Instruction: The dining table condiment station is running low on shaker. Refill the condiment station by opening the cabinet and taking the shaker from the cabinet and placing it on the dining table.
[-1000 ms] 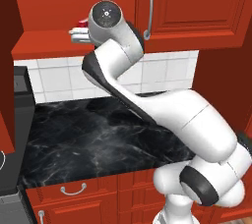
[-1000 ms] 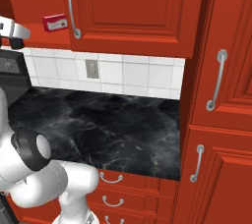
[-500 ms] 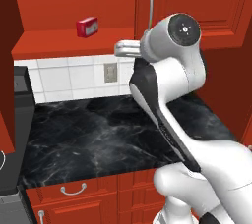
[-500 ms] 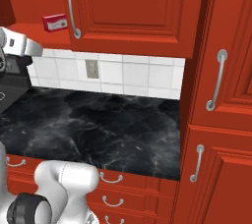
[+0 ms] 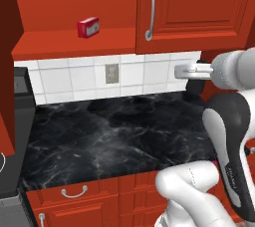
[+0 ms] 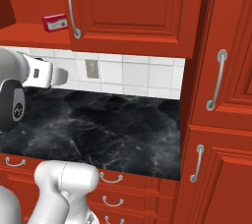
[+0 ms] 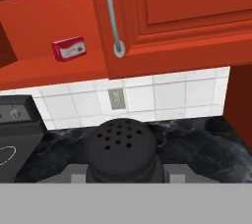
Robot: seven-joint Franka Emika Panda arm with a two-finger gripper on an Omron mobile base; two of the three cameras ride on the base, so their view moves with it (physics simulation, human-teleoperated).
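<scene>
A dark round shaker with a perforated top sits at the bottom of the hand view, and my gripper is shut on it, its fingertips mostly hidden by the shaker's sides. In the left base view the gripper hangs above the right end of the black marble worktop. In the right base view the gripper is at the left. The red cabinet above has its right door closed, with a long silver handle. Its left side is open onto a shelf. The dining table is out of view.
A small red box lies on the open shelf. A wall socket sits in the white tiles. A black stove stands at the left. Tall red cabinet doors rise at the right, with drawers below the worktop.
The arm has swung from the open shelf at the upper left across to the right and lower, carrying the shaker away from the cabinet. The base has not moved.
</scene>
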